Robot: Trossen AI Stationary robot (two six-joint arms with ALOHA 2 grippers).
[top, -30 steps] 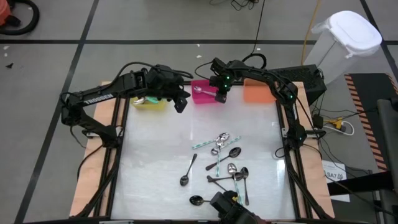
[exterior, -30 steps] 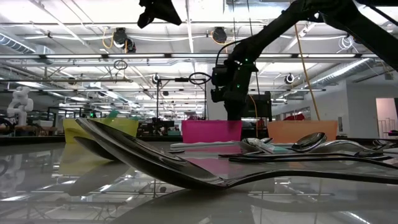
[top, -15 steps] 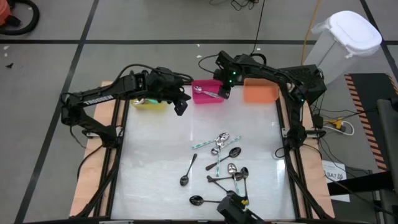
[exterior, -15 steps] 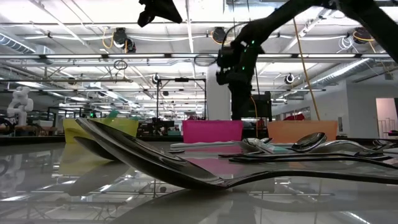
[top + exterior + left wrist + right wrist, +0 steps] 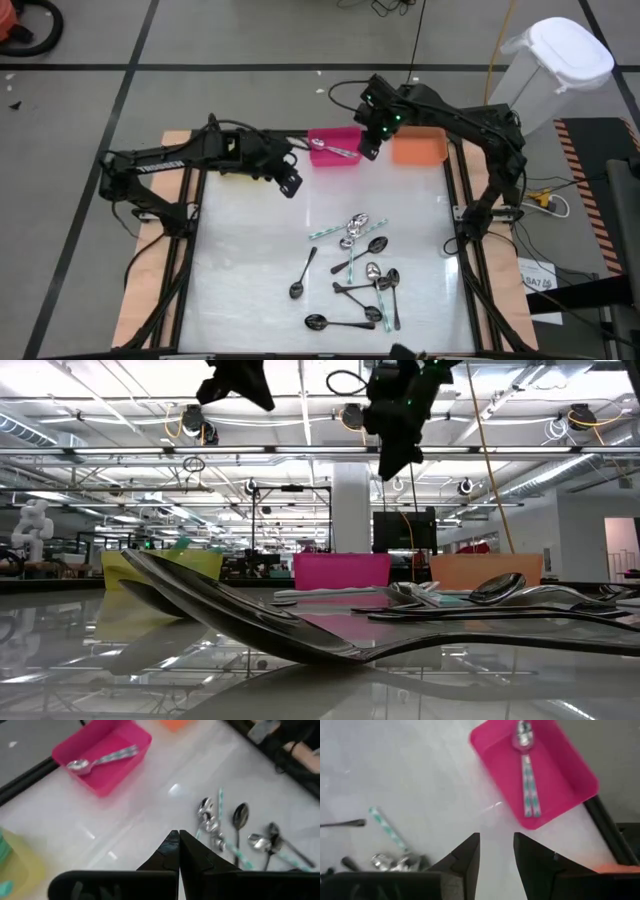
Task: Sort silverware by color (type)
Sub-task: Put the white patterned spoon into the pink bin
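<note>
A yellow bin (image 5: 243, 166), a pink bin (image 5: 335, 148) and an orange bin (image 5: 417, 147) stand in a row along the white surface's (image 5: 250, 240) far edge. A white trash can (image 5: 545, 70) stands on the floor beyond.

Pink bin (image 5: 333, 150), upper centre: two spoons (image 5: 334, 150) inside. Yellow bin (image 5: 243, 168) left, orange bin (image 5: 418, 148) right. Spoon cluster (image 5: 358, 272), lower centre of table (image 5: 240, 270).
</note>
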